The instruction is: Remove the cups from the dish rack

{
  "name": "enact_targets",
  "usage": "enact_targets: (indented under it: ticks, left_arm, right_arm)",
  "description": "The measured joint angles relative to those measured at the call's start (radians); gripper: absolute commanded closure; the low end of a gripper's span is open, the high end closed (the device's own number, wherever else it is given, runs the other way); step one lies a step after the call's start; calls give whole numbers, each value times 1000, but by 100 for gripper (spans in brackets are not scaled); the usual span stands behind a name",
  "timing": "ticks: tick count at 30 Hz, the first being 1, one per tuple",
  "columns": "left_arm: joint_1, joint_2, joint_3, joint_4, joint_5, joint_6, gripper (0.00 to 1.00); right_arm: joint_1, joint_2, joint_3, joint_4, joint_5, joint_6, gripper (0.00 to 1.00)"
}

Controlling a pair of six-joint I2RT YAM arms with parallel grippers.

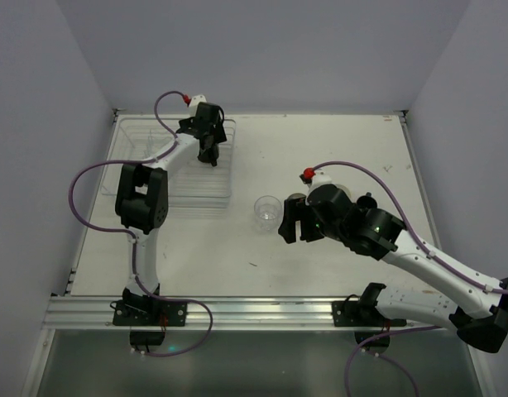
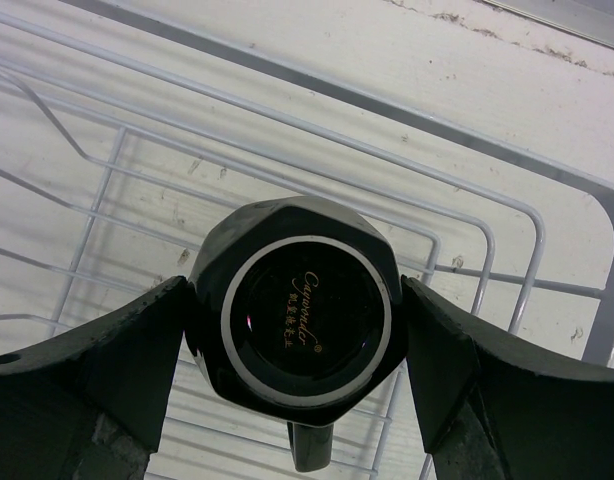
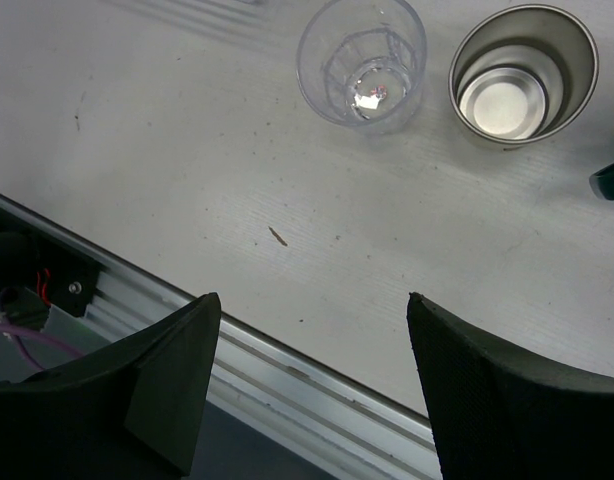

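Observation:
A black mug (image 2: pixel 297 310) stands upside down in the dish rack (image 1: pixel 134 136), its base with gold lettering facing the left wrist camera and its handle low in that view. My left gripper (image 1: pixel 208 154) is over the rack's far right part, and its fingers (image 2: pixel 137 340) press both sides of the mug. A clear plastic cup (image 1: pixel 267 209) stands upright on the table right of the rack and shows in the right wrist view (image 3: pixel 362 60). My right gripper (image 1: pixel 290 223) is open and empty beside it, above the table (image 3: pixel 312 300).
A steel cup (image 3: pixel 522 75) stands upright right of the clear cup. A dark teal edge (image 3: pixel 612 180) shows at the right border. The rack's white ribs (image 2: pixel 467 270) surround the mug. The table's metal front rail (image 3: pixel 287 375) shows low in the right wrist view.

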Motion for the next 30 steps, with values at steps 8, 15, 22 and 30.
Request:
enact_targets:
  ticks: [8,15,22,30]
  left_arm:
    - [0,-5,-13,8,-3,-9,100]
    - [0,-105,-140,21,-2,-40,100]
    - [0,-217,-258,13,10,-57,100]
    - [0,-267,-288,-8,12,-58,100]
  right_arm:
    - [0,6,-8,17,-2,0,22]
    - [0,11,-17,34,-14,0,22]
    - [0,12,-34,60,-25,1,22]
    - [0,33,-35,78,-29,1,22]
